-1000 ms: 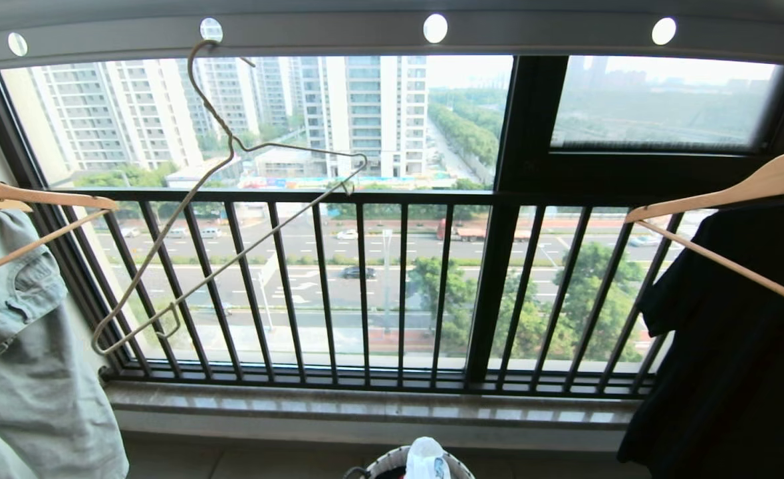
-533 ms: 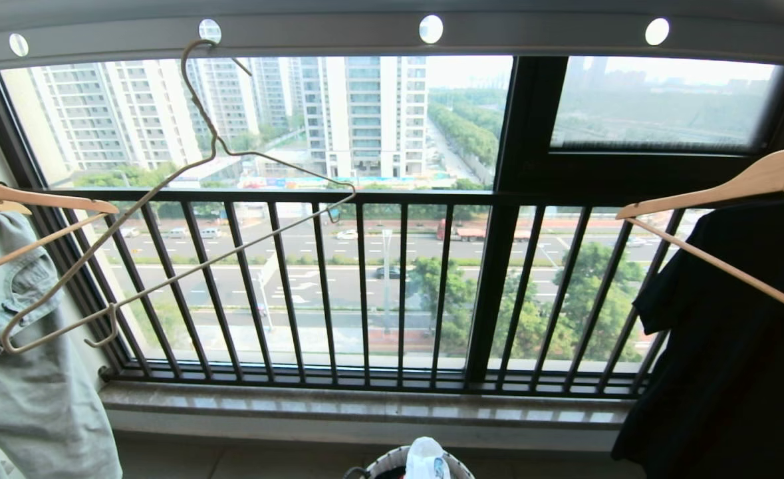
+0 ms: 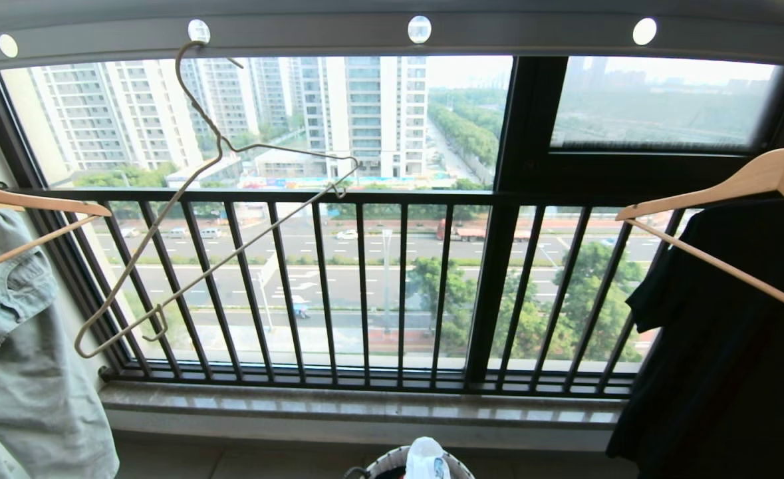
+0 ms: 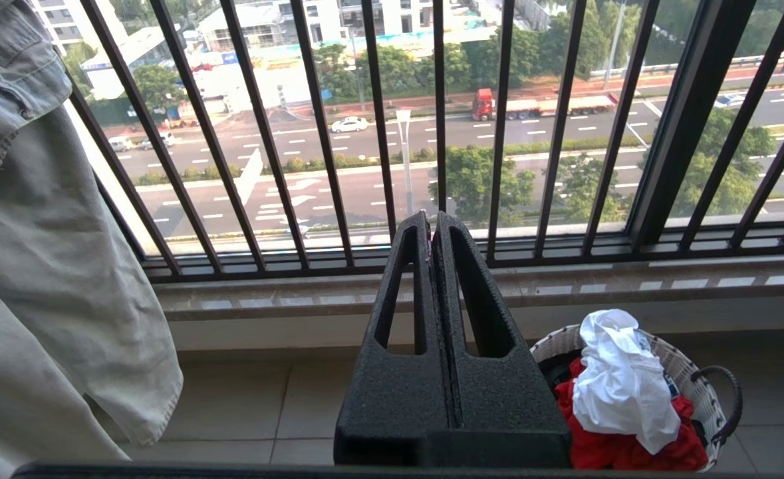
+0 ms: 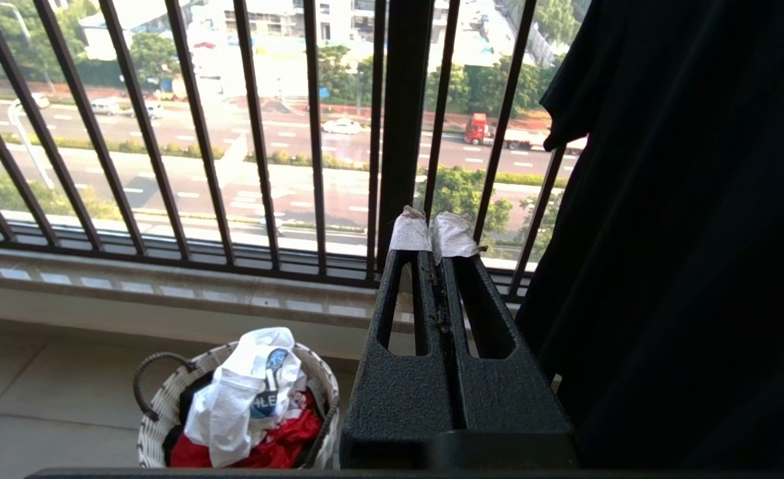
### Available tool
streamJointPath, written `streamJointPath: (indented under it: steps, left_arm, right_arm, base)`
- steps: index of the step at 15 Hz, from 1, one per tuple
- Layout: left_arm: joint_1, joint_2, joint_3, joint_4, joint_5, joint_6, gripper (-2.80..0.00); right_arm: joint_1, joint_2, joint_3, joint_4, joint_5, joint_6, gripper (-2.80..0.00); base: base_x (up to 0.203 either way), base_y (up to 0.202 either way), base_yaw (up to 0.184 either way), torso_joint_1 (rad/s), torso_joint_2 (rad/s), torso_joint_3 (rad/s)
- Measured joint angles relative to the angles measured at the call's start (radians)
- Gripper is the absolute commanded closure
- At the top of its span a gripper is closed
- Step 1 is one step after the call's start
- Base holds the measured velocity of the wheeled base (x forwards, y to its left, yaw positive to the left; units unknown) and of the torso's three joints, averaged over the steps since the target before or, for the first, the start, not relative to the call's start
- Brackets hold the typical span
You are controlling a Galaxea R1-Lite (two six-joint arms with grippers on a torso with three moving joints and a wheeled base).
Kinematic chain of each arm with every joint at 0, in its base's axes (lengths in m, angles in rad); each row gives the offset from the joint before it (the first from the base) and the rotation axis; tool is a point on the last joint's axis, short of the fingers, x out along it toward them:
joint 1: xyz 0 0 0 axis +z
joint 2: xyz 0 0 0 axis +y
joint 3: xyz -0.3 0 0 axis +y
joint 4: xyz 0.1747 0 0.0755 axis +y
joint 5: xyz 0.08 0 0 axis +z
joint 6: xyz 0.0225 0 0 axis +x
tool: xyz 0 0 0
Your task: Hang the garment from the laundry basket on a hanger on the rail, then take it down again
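The laundry basket (image 4: 687,372) sits on the floor below the window sill, the white garment (image 4: 621,386) heaped on top of a red garment (image 4: 621,452) inside it. Only the wrist views show those contents fully; the head view catches just the basket's rim. The head view alone shows the hanger (image 3: 212,199) tilted, hooked in the rail (image 3: 312,36). Left tool (image 4: 433,223) and right tool (image 5: 431,233) are both pressed together, empty.

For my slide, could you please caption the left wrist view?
Shut left gripper facing window bars, white shirt heaped in basket.
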Motion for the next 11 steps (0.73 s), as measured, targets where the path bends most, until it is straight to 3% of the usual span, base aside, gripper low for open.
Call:
streamJointPath:
  steps: [11]
  left_arm:
    - [0.0,0.0,0.0,0.0,0.001,-0.019,0.0]
  right_arm:
    - [0.0,0.0,0.0,-0.001,0.0,0.003,0.0]
  base:
    - [0.0,0.0,0.0,0.0,0.0,0.0]
